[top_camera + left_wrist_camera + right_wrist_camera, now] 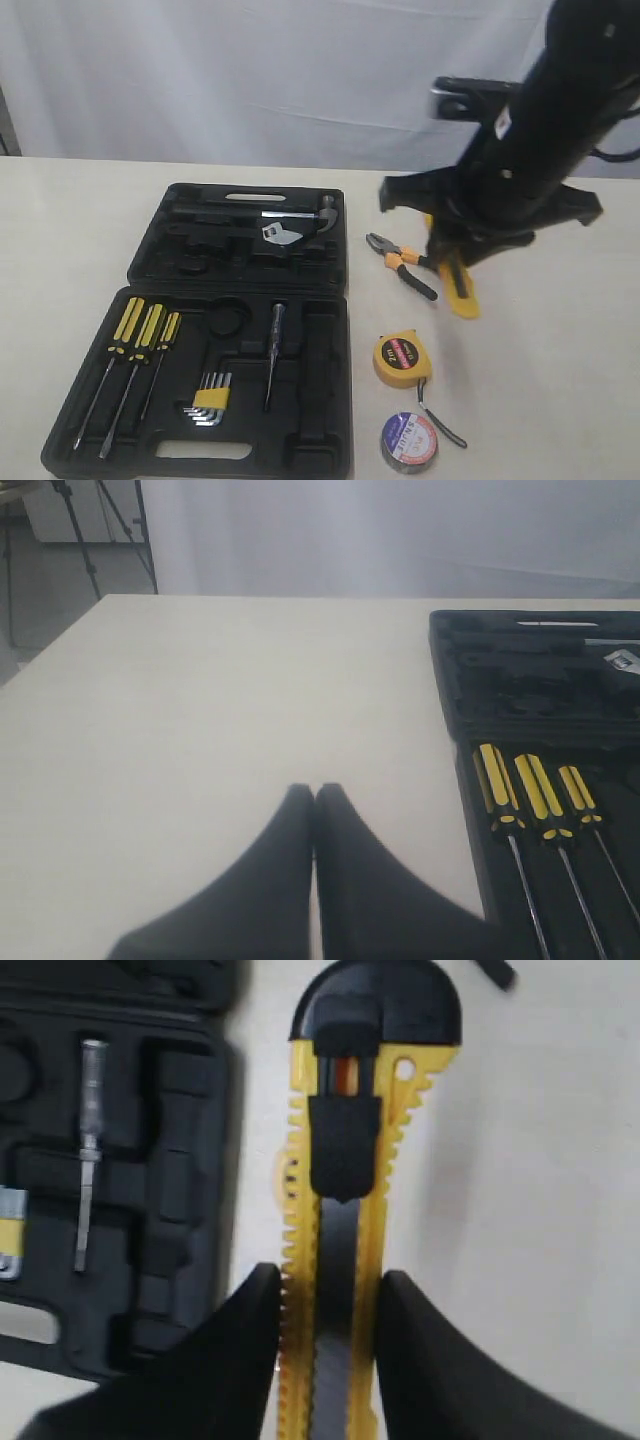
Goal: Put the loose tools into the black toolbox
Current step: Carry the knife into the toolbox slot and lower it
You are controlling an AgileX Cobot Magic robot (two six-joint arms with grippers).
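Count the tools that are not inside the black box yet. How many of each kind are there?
Pliers: 1
Utility knife: 1
Tape measure: 1
Tape roll: 1
Total: 4

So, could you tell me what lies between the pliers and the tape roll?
The yellow tape measure sits between the pliers and tape roll; the exterior view shows it.
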